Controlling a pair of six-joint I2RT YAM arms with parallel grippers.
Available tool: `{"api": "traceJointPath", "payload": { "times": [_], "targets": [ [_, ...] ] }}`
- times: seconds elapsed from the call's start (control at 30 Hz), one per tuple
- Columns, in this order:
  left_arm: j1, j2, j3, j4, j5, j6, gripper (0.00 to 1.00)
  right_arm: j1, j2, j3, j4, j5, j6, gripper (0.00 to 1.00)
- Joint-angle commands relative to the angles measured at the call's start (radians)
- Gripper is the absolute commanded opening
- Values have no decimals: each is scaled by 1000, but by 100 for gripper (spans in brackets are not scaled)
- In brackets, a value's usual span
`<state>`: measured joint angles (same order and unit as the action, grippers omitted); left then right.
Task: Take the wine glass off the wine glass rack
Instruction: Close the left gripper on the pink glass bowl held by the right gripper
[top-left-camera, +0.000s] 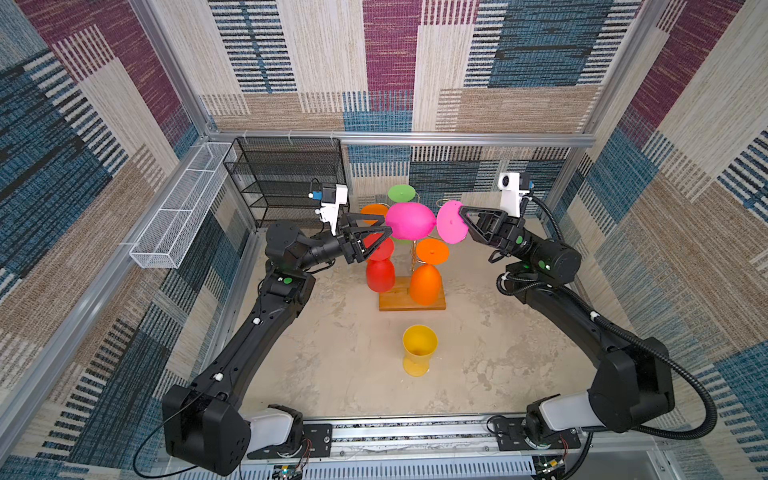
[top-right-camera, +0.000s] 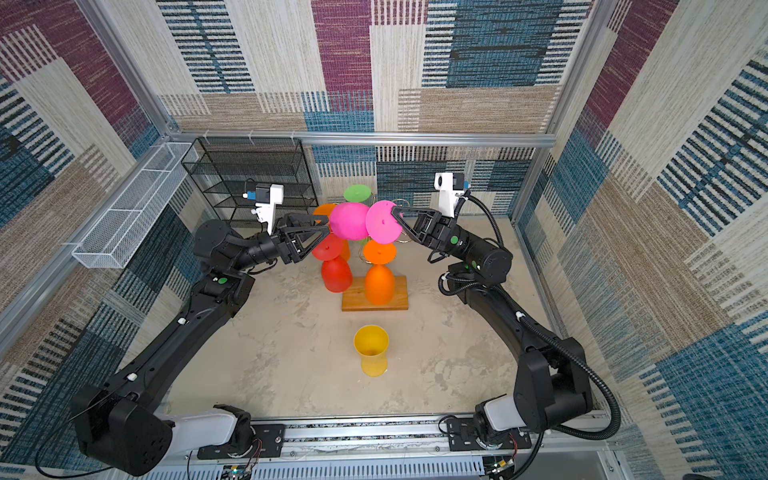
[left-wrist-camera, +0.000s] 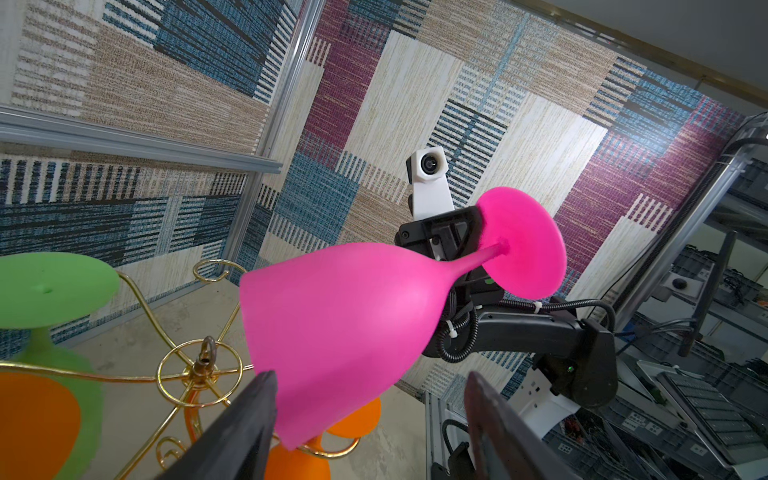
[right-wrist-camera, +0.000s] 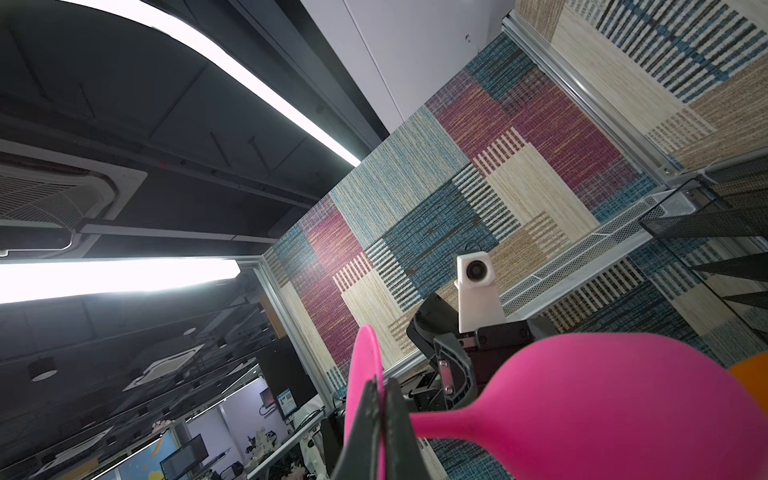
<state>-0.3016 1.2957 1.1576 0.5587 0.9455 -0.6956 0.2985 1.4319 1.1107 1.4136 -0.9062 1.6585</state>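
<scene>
Right wrist view: right gripper (right-wrist-camera: 380, 399) pinches pink wine glass (right-wrist-camera: 602, 407) by its foot, sideways over the rack (top-left-camera: 390, 302) at the table's (top-left-camera: 332, 365) twelve o'clock; left gripper (left-wrist-camera: 369, 374) gapes at its bowl. Likely light, slick: favour the stem.

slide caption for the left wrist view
Right gripper holds the pink wine glass by its foot; open left gripper straddles the bowl.
</scene>
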Motion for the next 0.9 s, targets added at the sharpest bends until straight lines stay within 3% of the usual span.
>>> {"api": "traceJointPath", "payload": {
  "times": [0.0, 0.3, 0.87],
  "targets": [
    [11, -2, -13, 44, 1, 5, 73, 2, -5, 6, 434, 11, 13, 0],
    [48, -32, -54, 63, 8, -9, 73, 2, -5, 18, 434, 20, 3, 0],
    [48, 112, -50, 507, 95, -342, 73, 23, 13, 67, 435, 14, -2, 0]
  ]
}}
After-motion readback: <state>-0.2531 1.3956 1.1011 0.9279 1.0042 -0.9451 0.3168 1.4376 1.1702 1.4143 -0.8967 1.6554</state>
